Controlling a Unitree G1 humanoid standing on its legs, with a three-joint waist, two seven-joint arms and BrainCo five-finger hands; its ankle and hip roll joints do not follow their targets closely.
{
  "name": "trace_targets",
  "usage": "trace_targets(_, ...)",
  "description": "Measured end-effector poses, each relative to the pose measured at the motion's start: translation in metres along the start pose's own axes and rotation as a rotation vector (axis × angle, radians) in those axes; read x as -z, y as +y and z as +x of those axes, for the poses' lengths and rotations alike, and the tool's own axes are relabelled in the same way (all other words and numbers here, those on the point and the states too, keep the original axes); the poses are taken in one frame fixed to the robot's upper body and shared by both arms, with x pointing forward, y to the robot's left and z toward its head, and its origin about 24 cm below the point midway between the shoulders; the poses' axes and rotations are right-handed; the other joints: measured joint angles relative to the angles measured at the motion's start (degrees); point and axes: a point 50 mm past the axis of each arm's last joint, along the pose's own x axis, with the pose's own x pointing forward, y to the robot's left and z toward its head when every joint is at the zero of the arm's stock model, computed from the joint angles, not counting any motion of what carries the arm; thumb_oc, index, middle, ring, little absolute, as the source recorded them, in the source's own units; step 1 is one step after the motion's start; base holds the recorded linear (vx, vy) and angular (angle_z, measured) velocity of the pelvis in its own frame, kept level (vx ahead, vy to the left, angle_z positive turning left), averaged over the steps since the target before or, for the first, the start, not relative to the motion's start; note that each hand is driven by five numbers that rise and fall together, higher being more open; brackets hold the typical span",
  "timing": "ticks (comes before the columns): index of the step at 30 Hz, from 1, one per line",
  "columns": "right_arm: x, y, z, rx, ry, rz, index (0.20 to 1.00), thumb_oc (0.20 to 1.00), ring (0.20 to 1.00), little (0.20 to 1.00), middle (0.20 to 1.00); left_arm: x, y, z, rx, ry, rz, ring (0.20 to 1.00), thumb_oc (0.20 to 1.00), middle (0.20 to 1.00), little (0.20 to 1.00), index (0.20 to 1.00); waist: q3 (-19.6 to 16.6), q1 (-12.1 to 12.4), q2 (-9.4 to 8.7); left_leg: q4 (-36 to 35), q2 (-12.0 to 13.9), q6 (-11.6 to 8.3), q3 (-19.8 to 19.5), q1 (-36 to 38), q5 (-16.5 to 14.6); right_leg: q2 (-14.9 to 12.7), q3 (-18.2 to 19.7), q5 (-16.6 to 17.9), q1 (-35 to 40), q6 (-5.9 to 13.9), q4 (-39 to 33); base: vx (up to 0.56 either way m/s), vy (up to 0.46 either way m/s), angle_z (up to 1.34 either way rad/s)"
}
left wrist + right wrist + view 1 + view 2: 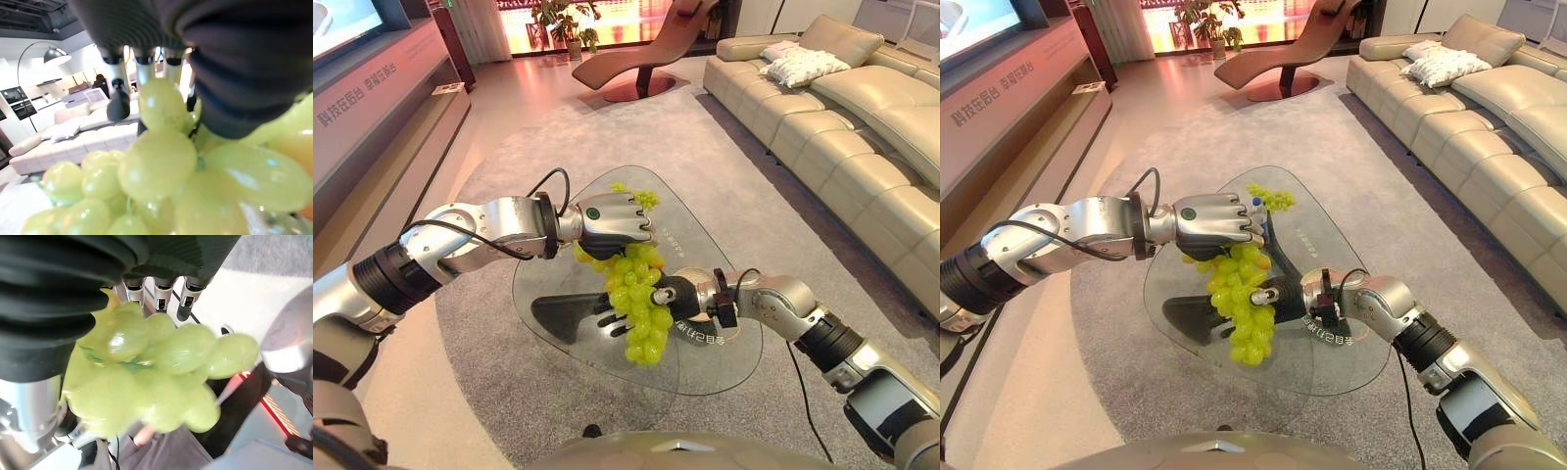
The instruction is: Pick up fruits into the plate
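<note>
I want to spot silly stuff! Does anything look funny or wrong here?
Yes. Both hands are on one bunch of green grapes: the left hand holds its top, the right hand is open at its middle, so it dangles above the glass table. I can see a plate on the table.

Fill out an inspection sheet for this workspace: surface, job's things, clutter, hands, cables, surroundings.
Surface: glass coffee table on a dark base, standing on a grey rug.
Job's things: green grape bunch held above the table; a second small grape cluster at the table's far edge. Plate: on the table, by the right hand.
Clutter: a small blue-capped bottle near the table's far end.
Hands: left hand with fingers curled over the bunch's top; right hand against the bunch's lower part, fingers open by the grapes in the right wrist view.
Cables: nothing seen apart from the robot's own.
Surroundings: beige sofa with a white cushion, brown lounge chair, potted plant.
</note>
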Motion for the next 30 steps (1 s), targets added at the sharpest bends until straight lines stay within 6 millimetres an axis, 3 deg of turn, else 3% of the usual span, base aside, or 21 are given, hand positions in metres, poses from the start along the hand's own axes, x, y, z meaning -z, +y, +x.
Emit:
trace_targets(4, 0.001, 0.002, 0.001, -0.019, 0.007, 0.006, 1.000, 1.000, 1.000, 1.000, 1.000, 0.000, 0.000, 0.000, 0.001, 0.001, 0.001, 0.200, 0.200, 0.200, 0.200, 0.200, 0.0, 0.0, 0.00, 0.0, 0.0, -0.01, 0.0, 0.0, 0.0, 0.0, 0.0, 0.0, 0.0, 0.00, 0.0, 0.00, 0.000, 0.00)
trace_targets(5, 0.001, 0.002, 0.001, -0.022, 0.007, 0.006, 0.338, 0.338, 0.338, 0.338, 0.338, 0.000, 0.000, 0.001, 0.001, 0.000, 0.003, 0.200, 0.200, 0.200, 0.200, 0.200, 0.0, 0.0, 0.00, 0.0, 0.0, -0.01, 0.1, 0.0, 0.0, 0.0, 0.1, 0.0, 0.0, 0.00, 0.0, 0.00, 0.000, 0.00)
trace_targets(6, 0.001, 0.002, 0.001, -0.022, 0.007, 0.006, 0.200, 0.200, 0.200, 0.200, 0.200, 0.000, -0.001, 0.001, 0.004, 0.001, 0.011, 0.200, 0.200, 0.200, 0.200, 0.200, 0.0, 0.0, 0.00, 0.0, 0.0, -0.01, 0.1, 0.0, 0.0, 0.0, 0.1, 0.0, 0.0, 0.00, 0.0, 0.00, 0.000, 0.00)
trace_targets(17, 0.001, 0.002, 0.001, -0.022, 0.007, 0.005, 0.200, 0.200, 0.200, 0.200, 0.200, 0.001, -0.003, 0.001, 0.009, 0.007, 0.008, 0.200, 0.200, 0.200, 0.200, 0.200, 0.0, 0.0, 0.01, 0.1, 0.0, -0.01, 0.3, 0.1, 0.0, 0.0, 0.3, 0.0, -0.1, 0.00, 0.0, 0.00, 0.000, 0.00)
trace_targets(28, 0.014, 0.001, 0.001, 0.001, 0.002, 0.050, 0.200, 0.200, 0.200, 0.200, 0.200, -0.003, -0.016, 0.002, 0.023, 0.025, -0.053, 0.200, 0.200, 0.200, 0.200, 0.200, 0.0, 0.0, 0.01, 0.0, 0.0, 0.00, 0.3, 0.1, -0.1, 0.0, 0.4, 0.0, -0.2, 0.00, 0.0, 0.00, 0.000, 0.00)
trace_targets(29, 0.016, 0.001, 0.001, 0.004, 0.001, 0.057, 0.200, 0.200, 0.200, 0.200, 0.200, -0.003, -0.018, 0.002, 0.021, 0.029, -0.064, 0.454, 0.454, 0.454, 0.454, 0.454, 0.0, 0.0, 0.00, 0.0, 0.0, 0.15, 0.3, 0.1, -0.2, 0.0, 0.4, 0.0, -0.2, 0.00, 0.0, 0.03, 0.003, -0.01)
trace_targets(30, 0.018, 0.001, 0.001, 0.011, -0.005, 0.064, 0.200, 0.200, 0.200, 0.200, 0.200, -0.004, -0.021, 0.001, 0.015, 0.039, -0.083, 0.796, 0.796, 0.796, 0.796, 0.796, 0.0, 0.0, 0.00, 0.0, 0.0, 0.17, 0.3, 0.1, -0.2, 0.0, 0.4, 0.0, -0.2, 0.00, 0.0, 0.00, 0.000, 0.00)
